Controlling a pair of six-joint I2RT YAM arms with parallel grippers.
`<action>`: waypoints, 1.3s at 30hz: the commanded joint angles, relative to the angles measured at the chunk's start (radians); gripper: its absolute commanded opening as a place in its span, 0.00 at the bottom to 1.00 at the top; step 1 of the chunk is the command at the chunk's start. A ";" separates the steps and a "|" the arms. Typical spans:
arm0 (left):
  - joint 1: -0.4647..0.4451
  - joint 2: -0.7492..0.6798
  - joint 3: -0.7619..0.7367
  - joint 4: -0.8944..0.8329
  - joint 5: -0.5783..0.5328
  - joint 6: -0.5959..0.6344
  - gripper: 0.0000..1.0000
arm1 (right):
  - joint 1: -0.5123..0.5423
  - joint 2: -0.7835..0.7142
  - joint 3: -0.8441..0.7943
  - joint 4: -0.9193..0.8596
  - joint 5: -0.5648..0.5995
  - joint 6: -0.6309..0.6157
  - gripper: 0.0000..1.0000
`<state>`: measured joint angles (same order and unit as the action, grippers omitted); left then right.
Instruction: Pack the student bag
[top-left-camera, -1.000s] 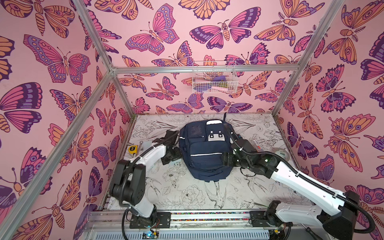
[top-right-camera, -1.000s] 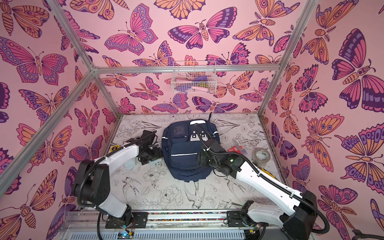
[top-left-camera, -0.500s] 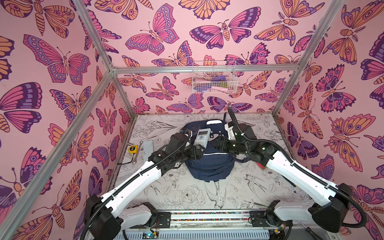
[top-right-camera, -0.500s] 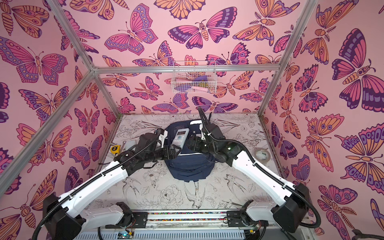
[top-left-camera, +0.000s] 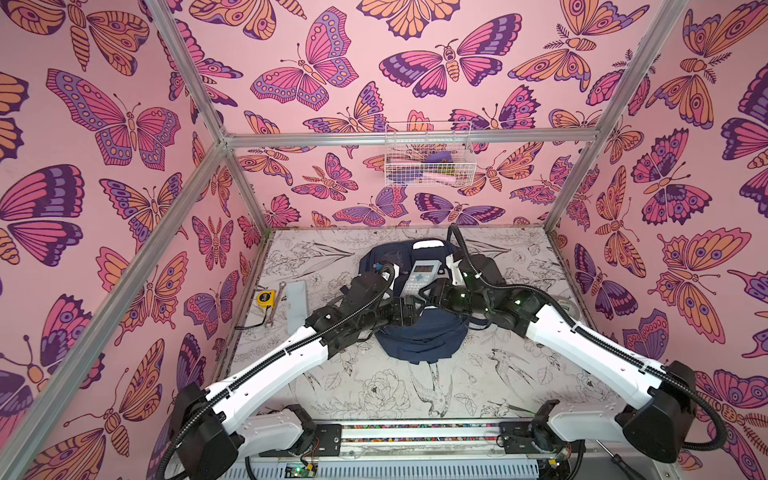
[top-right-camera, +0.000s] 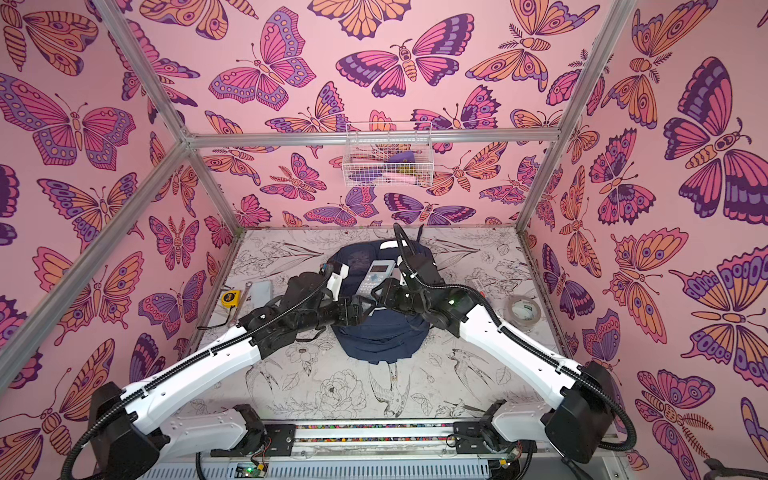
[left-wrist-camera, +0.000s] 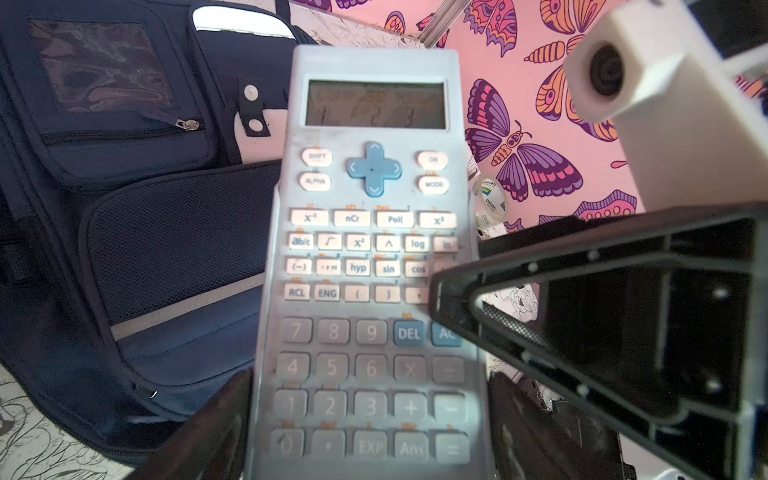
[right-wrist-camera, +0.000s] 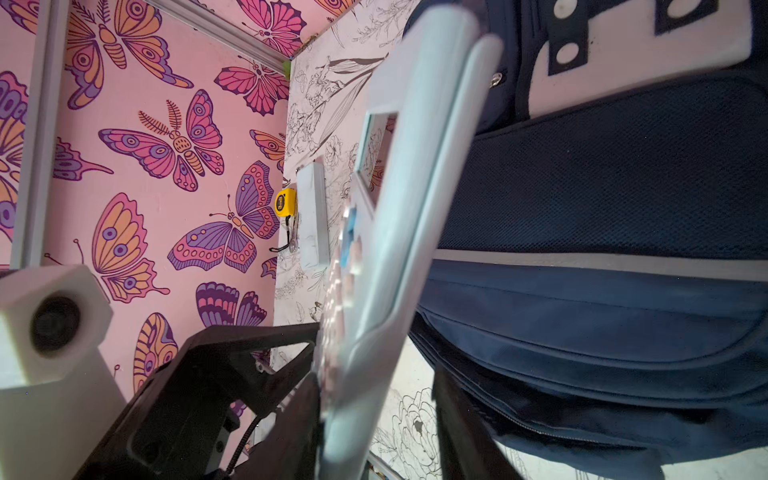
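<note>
The student bag (top-left-camera: 419, 336) (top-right-camera: 378, 340) is a navy backpack lying flat mid-table, also seen in the wrist views (left-wrist-camera: 166, 232) (right-wrist-camera: 602, 187). A pale blue scientific calculator (top-left-camera: 419, 278) (top-right-camera: 376, 276) (left-wrist-camera: 374, 249) (right-wrist-camera: 399, 208) hangs tilted above it. My left gripper (top-left-camera: 409, 309) (top-right-camera: 359, 311) (left-wrist-camera: 368, 399) is shut on the calculator's lower end, across its width. My right gripper (top-left-camera: 430, 297) (top-right-camera: 378, 297) (right-wrist-camera: 376, 386) straddles the calculator's side edge. One finger lies on the key face and the other stands off the back, so it is open.
A yellow tape measure (top-left-camera: 266, 298), a wrench and a flat grey case (top-left-camera: 297, 305) lie at the table's left. A roll of clear tape (top-right-camera: 523, 311) sits at the right. A white wire basket (top-left-camera: 428, 160) hangs on the back wall.
The left arm rose from beside the bag. The left now holds the calculator above it. The right gripper has come to the calculator's edge and its jaws have narrowed.
</note>
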<state>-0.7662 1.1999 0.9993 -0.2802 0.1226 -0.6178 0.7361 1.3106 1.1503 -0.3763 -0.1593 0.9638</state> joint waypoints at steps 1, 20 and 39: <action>-0.005 0.010 -0.004 0.066 -0.010 0.009 0.23 | 0.011 -0.030 -0.014 0.025 -0.002 0.021 0.34; -0.015 -0.031 0.013 -0.046 0.003 0.209 0.98 | -0.063 -0.113 -0.011 -0.110 0.115 -0.051 0.00; -0.103 0.538 0.397 -0.468 -0.188 0.606 0.92 | -0.252 -0.545 -0.299 -0.408 0.186 -0.075 0.00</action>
<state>-0.8585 1.7088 1.3640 -0.6891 -0.0158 -0.0830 0.4911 0.7967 0.8509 -0.7528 0.0074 0.8925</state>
